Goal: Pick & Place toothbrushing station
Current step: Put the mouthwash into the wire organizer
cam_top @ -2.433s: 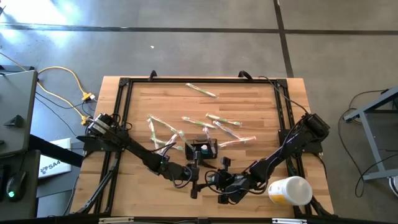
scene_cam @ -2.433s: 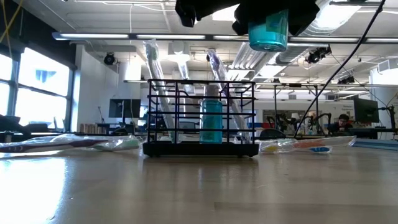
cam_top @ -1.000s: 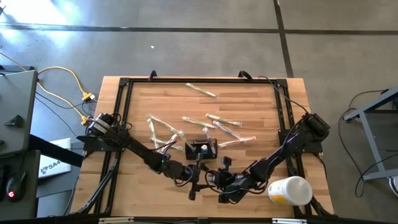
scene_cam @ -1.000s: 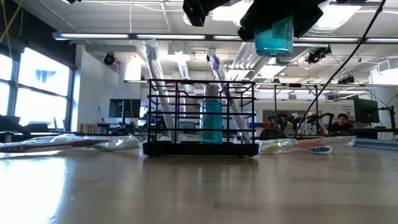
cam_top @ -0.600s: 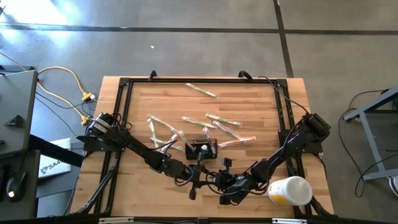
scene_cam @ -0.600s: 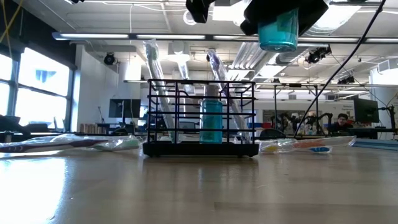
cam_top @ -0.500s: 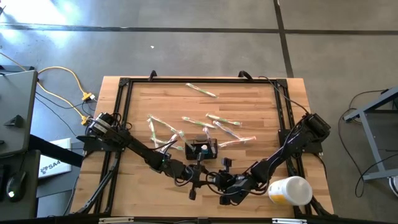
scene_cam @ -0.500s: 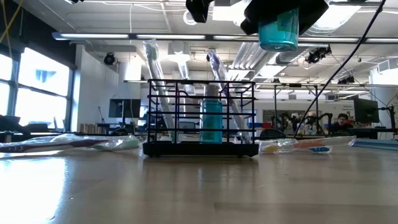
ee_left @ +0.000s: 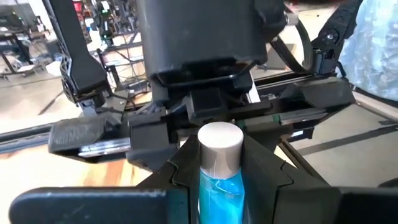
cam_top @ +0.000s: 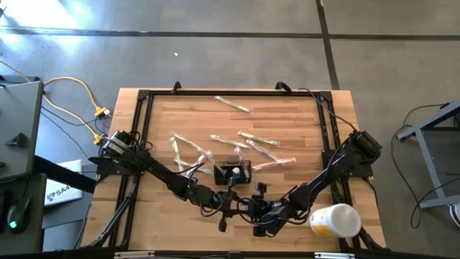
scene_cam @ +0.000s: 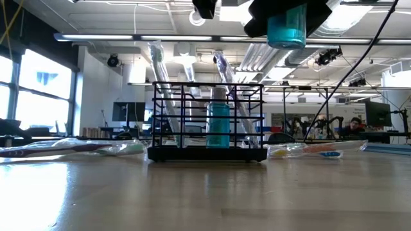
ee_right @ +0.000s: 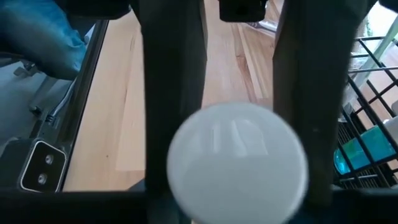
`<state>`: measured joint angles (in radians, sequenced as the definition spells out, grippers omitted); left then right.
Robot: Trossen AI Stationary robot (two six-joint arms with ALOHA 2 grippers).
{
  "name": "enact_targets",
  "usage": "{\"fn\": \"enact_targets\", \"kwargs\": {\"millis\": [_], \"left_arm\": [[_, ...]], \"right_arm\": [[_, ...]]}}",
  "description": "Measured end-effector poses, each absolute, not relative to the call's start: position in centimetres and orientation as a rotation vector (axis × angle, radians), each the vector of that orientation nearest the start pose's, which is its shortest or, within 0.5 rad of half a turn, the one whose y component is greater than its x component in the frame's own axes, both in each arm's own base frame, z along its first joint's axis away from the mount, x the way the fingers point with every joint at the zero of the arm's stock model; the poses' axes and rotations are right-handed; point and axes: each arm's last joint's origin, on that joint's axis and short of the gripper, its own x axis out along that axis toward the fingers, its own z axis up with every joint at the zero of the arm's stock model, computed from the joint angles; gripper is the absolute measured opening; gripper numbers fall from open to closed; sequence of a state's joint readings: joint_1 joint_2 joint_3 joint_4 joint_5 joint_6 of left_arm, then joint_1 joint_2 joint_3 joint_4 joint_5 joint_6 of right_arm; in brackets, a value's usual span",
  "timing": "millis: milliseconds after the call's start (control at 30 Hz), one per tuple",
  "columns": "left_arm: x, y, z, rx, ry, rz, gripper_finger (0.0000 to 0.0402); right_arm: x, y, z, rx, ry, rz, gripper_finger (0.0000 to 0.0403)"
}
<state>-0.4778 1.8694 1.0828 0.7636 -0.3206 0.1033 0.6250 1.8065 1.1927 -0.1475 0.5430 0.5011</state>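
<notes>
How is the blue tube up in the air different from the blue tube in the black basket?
The raised tube hangs above the table with its whitish cap in sight; the basket tube stands in the black basket, grey cap up. The raised tube is gripped by the left end effector; nothing grips the basket tube. Both are teal.

Lighting's pretty even from above on the pale wooden tabletop (cam_top: 287,122), no harsh shadows up there. From table level it's backlit by big bright windows (scene_cam: 38,90) and long ceiling strip lights (scene_cam: 128,37), so the black wire caddy (scene_cam: 207,122) reads as a silhouette. Up close, the round white cap (ee_right: 237,163) is a blurry blob.
</notes>
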Motion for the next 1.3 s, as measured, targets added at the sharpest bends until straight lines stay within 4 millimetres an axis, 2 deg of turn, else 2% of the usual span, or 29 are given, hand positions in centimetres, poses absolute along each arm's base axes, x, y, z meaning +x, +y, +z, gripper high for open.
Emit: {"fn": "enact_targets", "kwargs": {"millis": [700, 967, 1100, 1300], "left_arm": [[36.1, -19.0, 22.2, 0.149, 0.032, -0.134, 0.0077], [34.8, -19.5, 23.9, 0.158, 0.036, -0.157, 0.0077], [34.5, -19.7, 24.1, 0.157, 0.036, -0.156, 0.0077], [34.3, -19.9, 24.2, 0.169, 0.041, -0.150, 0.0077]], "right_arm": [[31.4, 21.5, 20.4, 0.038, 0.663, -0.078, 0.0101], [31.1, 21.7, 21.2, 0.032, 0.640, -0.050, 0.0102], [31.0, 21.8, 20.9, 0.031, 0.668, -0.001, 0.0127], [31.0, 21.7, 20.9, 0.053, 0.684, 0.007, 0.0200]]}}
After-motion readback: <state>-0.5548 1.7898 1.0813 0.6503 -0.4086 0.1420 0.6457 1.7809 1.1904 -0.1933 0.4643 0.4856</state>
